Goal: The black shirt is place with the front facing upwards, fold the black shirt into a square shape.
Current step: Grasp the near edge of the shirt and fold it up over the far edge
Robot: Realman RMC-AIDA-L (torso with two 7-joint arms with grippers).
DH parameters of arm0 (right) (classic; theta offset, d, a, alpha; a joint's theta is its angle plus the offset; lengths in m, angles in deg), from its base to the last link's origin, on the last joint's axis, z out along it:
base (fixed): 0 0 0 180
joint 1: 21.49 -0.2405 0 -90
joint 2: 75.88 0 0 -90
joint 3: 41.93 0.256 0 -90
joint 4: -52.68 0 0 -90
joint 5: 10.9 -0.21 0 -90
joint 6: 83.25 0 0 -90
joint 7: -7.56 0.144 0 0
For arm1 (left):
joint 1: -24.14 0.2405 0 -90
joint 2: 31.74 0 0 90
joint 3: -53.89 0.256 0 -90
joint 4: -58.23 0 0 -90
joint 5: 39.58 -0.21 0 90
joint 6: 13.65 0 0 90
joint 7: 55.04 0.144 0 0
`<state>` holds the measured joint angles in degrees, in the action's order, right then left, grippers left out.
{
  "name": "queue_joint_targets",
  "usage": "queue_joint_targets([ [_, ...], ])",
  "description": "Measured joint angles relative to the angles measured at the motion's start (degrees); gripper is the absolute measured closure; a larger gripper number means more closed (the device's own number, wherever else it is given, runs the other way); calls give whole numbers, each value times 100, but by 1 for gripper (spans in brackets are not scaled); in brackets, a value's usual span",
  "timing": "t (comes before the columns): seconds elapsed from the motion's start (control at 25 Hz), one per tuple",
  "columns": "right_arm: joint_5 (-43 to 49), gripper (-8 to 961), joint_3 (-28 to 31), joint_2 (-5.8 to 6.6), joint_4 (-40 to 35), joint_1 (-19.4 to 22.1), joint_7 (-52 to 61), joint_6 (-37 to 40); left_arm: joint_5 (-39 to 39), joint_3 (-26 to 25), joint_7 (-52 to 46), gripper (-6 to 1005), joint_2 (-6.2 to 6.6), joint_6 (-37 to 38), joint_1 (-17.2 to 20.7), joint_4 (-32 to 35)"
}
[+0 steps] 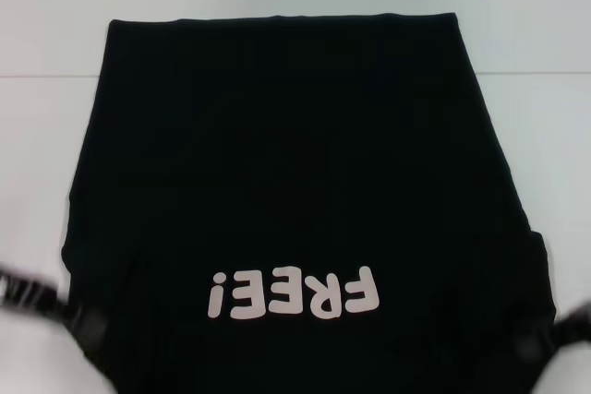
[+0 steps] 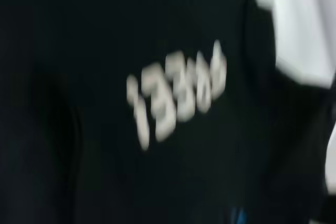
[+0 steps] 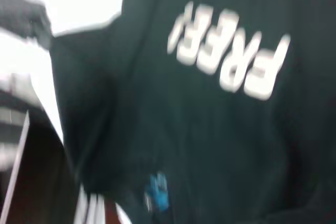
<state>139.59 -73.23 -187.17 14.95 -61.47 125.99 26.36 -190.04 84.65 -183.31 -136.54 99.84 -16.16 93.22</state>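
Observation:
The black shirt [image 1: 286,163] lies spread on the white table [image 1: 55,16] with its front up. Its pale "FREE!" lettering [image 1: 295,293] reads upside down near the edge closest to me. The far edge is straight; the near part runs out of the head view. My left gripper [image 1: 74,318] shows as a blurred dark shape at the shirt's near left corner, and my right gripper [image 1: 549,339] is blurred at the near right corner. Both wrist views hang close over the shirt [image 2: 105,156] [image 3: 220,145] and show the lettering [image 2: 176,93] [image 3: 231,51] and a small blue neck label [image 3: 157,192].
Bare white table [image 1: 536,43] surrounds the shirt on the left, right and far sides. A dark brownish edge [image 3: 31,182] shows beside the table in the right wrist view.

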Motion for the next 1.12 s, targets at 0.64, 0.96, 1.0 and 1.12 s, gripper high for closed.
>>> queue_joint_targets([
  [0.64,-2426,902,1742,87,934,299,50,-2722,1989,-2187,99,979,-258,-3211,177,-649],
  [0.96,-2887,902,1723,-212,1037,106,-530,-4091,2671,-2163,662,980,-680,-4409,128,-693],
  [1.0,-2908,902,1723,-240,1038,86,-576,-4205,2714,-2162,703,980,-716,-4495,128,-694],
  [1.12,-2919,902,1690,-294,1048,25,-655,-4477,2822,-2162,815,981,-790,-4762,122,-715],
])
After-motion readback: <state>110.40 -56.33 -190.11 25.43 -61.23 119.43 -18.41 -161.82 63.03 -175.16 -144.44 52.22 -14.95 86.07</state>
